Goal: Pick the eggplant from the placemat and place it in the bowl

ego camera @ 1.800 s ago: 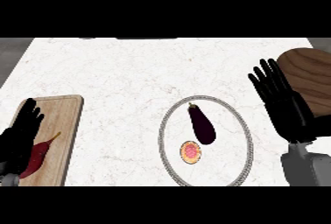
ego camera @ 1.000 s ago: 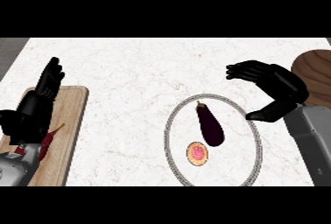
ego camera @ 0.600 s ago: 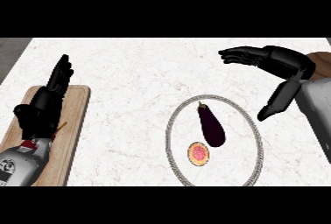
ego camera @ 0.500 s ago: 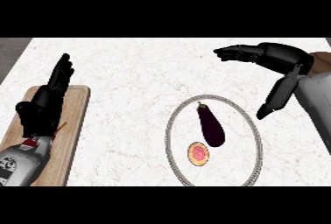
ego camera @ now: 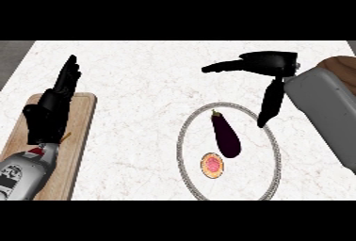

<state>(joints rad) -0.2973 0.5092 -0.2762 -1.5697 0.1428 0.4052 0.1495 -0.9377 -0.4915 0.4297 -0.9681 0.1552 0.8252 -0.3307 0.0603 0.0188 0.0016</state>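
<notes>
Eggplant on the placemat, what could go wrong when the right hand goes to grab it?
The eggplant lies close to a small round slice, so the open right hand might knock that aside. The bowl is mostly hidden behind the right forearm, so placing may be hard to aim.

A single head view looks steeply down on the counter point(ego camera: 139, 70) from close above.

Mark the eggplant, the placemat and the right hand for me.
eggplant point(ego camera: 226, 135): head view, middle of its dark body.
placemat point(ego camera: 254, 162): head view, bare patch right of the eggplant.
right hand point(ego camera: 272, 63): head view, on the palm.
</notes>
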